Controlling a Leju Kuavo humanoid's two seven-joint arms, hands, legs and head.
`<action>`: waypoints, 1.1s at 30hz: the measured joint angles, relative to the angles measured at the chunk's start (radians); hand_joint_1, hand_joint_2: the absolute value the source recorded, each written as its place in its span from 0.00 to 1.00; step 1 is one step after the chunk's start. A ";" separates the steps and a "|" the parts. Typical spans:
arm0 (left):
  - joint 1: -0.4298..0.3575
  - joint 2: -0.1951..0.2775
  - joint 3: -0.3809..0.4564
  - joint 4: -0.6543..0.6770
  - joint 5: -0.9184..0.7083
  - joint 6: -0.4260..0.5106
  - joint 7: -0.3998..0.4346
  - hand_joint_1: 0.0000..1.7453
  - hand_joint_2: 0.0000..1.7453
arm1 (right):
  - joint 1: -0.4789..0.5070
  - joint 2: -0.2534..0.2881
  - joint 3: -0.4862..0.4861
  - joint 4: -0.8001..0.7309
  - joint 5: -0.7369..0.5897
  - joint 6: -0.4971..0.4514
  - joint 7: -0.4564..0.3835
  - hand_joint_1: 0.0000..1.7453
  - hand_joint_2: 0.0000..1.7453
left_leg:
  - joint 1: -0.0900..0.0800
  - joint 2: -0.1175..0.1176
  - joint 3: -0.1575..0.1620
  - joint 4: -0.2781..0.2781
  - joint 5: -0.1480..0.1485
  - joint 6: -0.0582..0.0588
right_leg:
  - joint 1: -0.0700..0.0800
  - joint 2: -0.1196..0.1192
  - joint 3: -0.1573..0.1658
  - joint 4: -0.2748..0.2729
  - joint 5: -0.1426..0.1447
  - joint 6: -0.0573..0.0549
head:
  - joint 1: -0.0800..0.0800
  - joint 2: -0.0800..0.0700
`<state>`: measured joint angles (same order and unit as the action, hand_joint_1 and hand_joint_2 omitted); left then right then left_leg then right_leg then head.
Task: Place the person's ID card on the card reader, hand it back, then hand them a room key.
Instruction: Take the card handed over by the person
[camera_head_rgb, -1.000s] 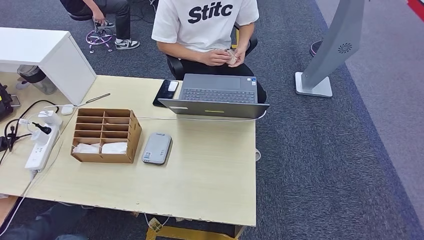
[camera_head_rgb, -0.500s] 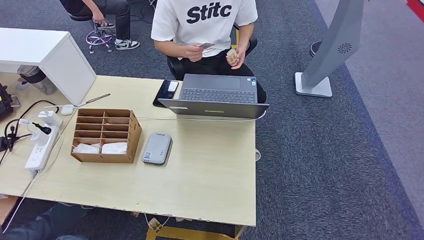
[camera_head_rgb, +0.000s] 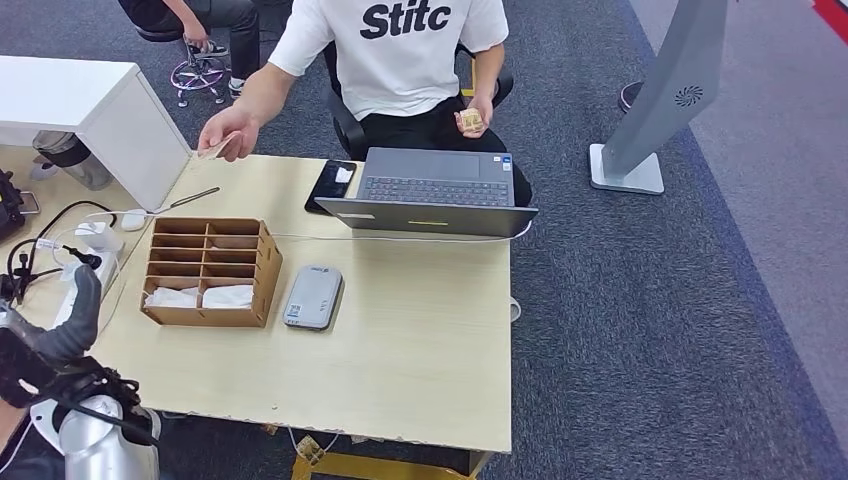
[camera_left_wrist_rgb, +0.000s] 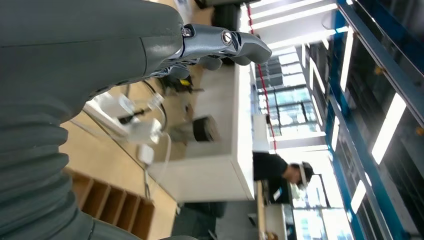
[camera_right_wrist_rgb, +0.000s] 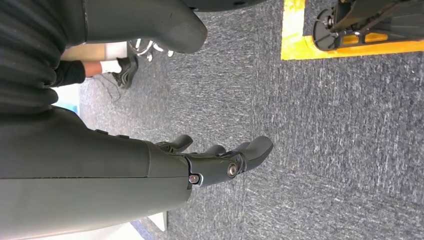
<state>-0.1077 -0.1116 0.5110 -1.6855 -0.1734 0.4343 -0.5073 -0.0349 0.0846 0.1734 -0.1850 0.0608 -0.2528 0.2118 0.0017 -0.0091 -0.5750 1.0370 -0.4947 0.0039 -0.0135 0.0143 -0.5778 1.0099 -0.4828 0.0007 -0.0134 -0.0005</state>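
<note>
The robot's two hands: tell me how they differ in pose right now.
The left hand is raised beside the table's near left corner, close to the power strip; the right hand hangs low over the grey carpet. The left hand's fingers point forward and upward; the right hand's point at the floor. Both hold nothing, their fingers loosely extended, and neither has yet reached the ID card that the person's hand offers.

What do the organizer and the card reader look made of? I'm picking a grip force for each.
Organizer: looks like thin wood or fibreboard, matte brown, with raw-looking divider edges.
Card reader: seems moulded plastic, smooth matte grey, with rounded corners and a small printed label.
</note>
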 joint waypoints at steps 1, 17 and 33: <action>-0.016 0.008 -0.026 0.001 -0.015 -0.005 0.012 0.00 1.00 | 0.000 0.000 0.002 0.000 0.003 0.004 0.003 0.00 1.00 | 0.000 0.000 0.000 0.000 0.000 0.000 | 0.000 0.000 0.000 0.000 0.000 0.000 | 0.000 0.000; -0.278 0.108 -0.361 0.183 -0.310 -0.007 0.200 0.00 1.00 | -0.005 0.002 0.033 0.000 0.054 0.043 0.018 0.00 1.00 | 0.000 0.001 0.000 0.000 0.000 0.000 | 0.000 0.001 0.000 0.000 0.001 0.000 | 0.000 0.000; -0.410 0.238 -0.641 0.358 -0.699 0.021 0.358 1.00 1.00 | -0.009 0.000 0.076 0.002 0.136 0.098 -0.011 0.00 1.00 | 0.000 0.004 0.000 0.000 0.000 0.000 | 0.000 0.004 -0.001 0.001 0.001 -0.001 | 0.000 0.000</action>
<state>-0.5176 0.1262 -0.1296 -1.3274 -0.8726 0.4556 -0.1488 -0.0443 0.0847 0.2496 -0.1825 0.1973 -0.1552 0.2004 0.0018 -0.0055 -0.5751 1.0372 -0.4944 0.0039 -0.0134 0.0183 -0.5789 1.0106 -0.4814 -0.0008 -0.0135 -0.0005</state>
